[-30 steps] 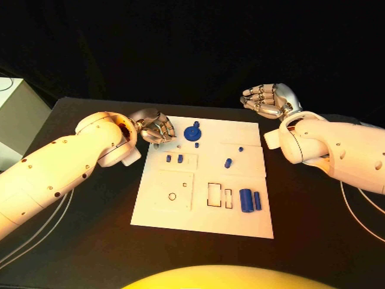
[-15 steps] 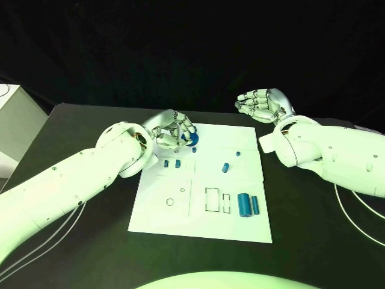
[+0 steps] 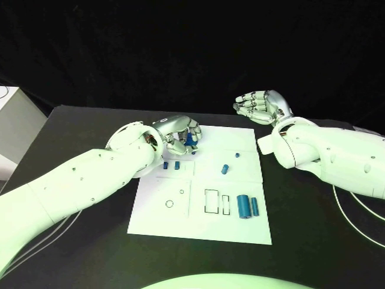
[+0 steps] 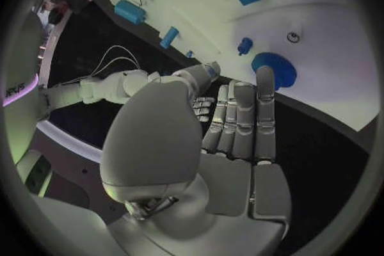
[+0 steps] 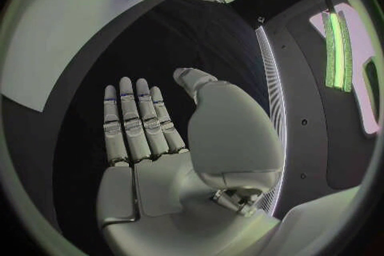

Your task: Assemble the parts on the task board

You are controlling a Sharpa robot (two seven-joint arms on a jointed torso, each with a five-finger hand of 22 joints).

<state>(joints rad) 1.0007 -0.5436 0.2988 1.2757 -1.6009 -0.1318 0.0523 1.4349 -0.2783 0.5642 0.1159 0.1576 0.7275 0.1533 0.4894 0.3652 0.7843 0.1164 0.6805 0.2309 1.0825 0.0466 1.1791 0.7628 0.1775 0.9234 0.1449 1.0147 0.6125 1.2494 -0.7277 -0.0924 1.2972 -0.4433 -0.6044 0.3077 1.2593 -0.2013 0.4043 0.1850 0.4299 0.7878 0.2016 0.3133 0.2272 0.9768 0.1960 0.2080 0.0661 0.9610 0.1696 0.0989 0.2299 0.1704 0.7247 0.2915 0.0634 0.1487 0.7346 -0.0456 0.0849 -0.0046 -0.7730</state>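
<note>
A: Early days, judging by the task board [image 3: 206, 226]. Flat, matte white plate, rectangular, scored into panels, with several outlined slots toward its near edge looking unfilled: two upright rectangles and a small ring left of them.

B: Agreed. Plenty left. Just right of those rectangular slots, two blue cylinders [image 3: 249, 205] lying side by side, smooth and plastic-looking, the left one stouter. Loose or seated, cannot tell.

A: Then the round blue disc [image 4: 274, 70] near the board's far edge, glossy, with a small stub beside it. Standing on the board, seemingly, not yet lifted.

B: And the left hand [image 3: 178, 136]?

A: Hovering right over that disc at the board's far-left corner. In the left wrist view, fingers bent and close together, thumb alongside, nothing in the palm. Silver, segmented, metallic sheen. Reads as reaching, not gripping.

B: Right hand [image 3: 261, 106]?

A: Off the board, beyond its far-right corner, above the black table. Half-curled in the right wrist view, empty.

B: Smaller bits?

A: Mid-board, a slanted blue peg [image 3: 225, 169]; left of it, two short blue pegs [image 3: 170, 164] side by side, and a tiny blue stud [image 3: 237, 155] further back. All small, the left two box-shaped, same plastic blue.

B: So likely the disc first, everything else pending.
</note>
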